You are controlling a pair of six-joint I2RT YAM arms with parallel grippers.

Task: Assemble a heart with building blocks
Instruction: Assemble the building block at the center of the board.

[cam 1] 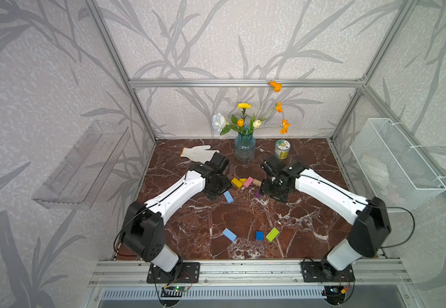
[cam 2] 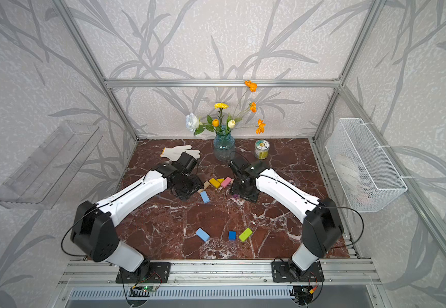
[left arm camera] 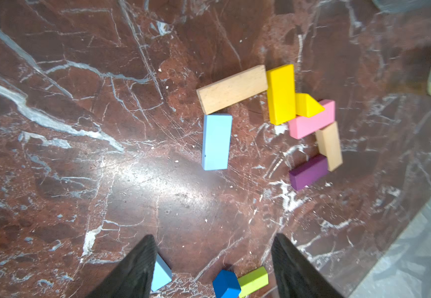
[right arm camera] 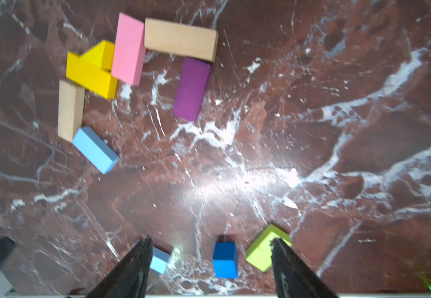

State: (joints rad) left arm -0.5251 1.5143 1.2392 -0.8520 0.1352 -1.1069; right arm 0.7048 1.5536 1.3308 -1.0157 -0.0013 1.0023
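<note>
Near the heart [left arm camera: 281,94], left gripper [left arm camera: 213,236], right gripper [right arm camera: 209,238] agape.

My two top views look down from high at the front over my whole table [cam 1: 243,213], nearly alike. My wrist cameras face down, close above it; both catch the partial heart [left arm camera: 281,95] and three loose blocks [right arm camera: 225,258].
</note>
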